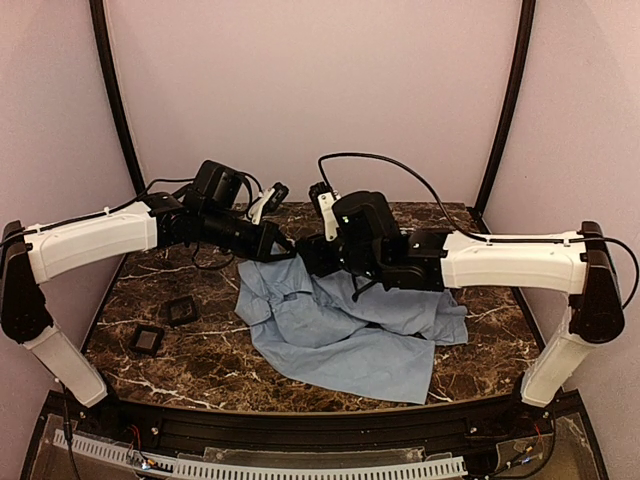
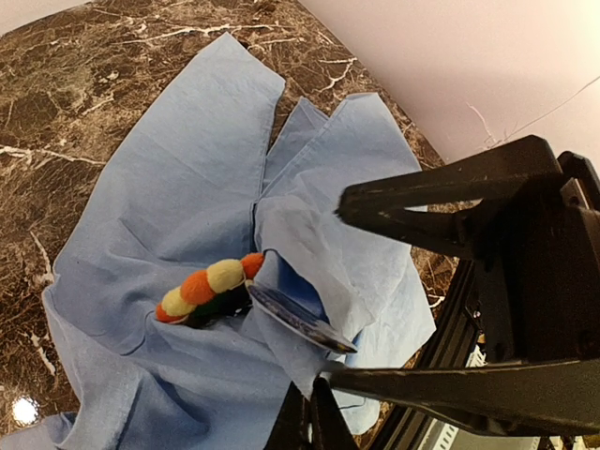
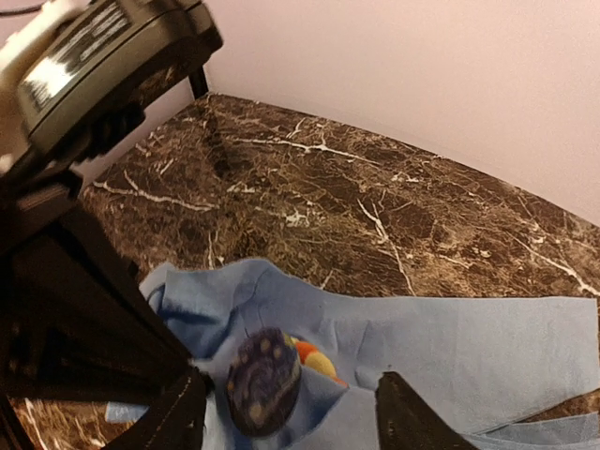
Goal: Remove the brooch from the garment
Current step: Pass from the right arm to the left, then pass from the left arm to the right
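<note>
Two black square pads (image 1: 180,310) lie at the left of the tabletop (image 1: 200,375), well apart from the work. Next comes the left claw (image 2: 307,424). It is closed, and it seems to pinch a raised fold of the shirt (image 1: 340,335) near the collar. The brooch (image 2: 211,285) sits on that lifted fold, just beside the claw. Its orange and yellow petals show edge-on, and a dark round disc (image 3: 263,380) stands out toward the right arm. I cannot tell whether that disc is its face or its backing.

The right claw (image 3: 291,394) is open, with one finger on either side of the disc, and grips nothing. A clear gap shows at one finger, while the other looks close to touching. The rest of the shirt spreads flat to the right.

The step in hand looks like taking hold of the brooch. To do it well, I judge that the right claw should centre on the disc and petals and close on the brooch alone, with no cloth caught between its fingers. The left claw should hold the fold taut, so that a slow, straight pull parts the brooch from the cloth rather than dragging the whole shirt.
</note>
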